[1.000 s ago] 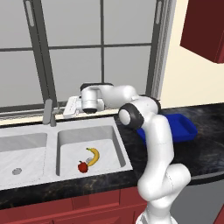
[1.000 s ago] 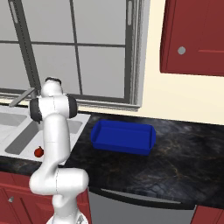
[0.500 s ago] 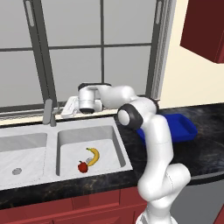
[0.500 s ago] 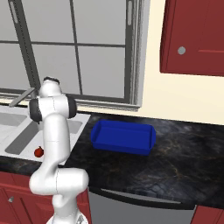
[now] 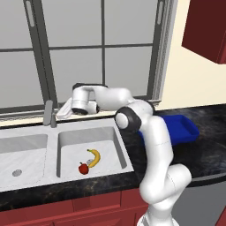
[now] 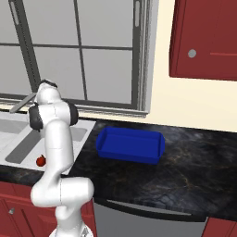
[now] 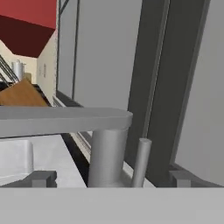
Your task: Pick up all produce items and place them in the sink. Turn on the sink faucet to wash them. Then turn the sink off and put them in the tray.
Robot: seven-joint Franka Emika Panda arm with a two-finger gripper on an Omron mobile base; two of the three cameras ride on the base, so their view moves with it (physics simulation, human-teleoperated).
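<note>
In the left base view the banana (image 5: 93, 157) and the small red fruit (image 5: 82, 168) lie touching in the right basin of the sink (image 5: 26, 143), at lower centre. The gripper (image 5: 64, 111) has been carried slightly leftward towards the faucet (image 5: 49, 113) at centre left, fingers spread wide, nothing held. The blue tray (image 6: 130, 145) sits at centre right. Turning the water on is judged next.

The banana (image 5: 94, 156) and fruit (image 5: 82, 168) lie in the sink's (image 5: 124, 155) right basin; the tray (image 5: 189, 131) sits right of it.
</note>
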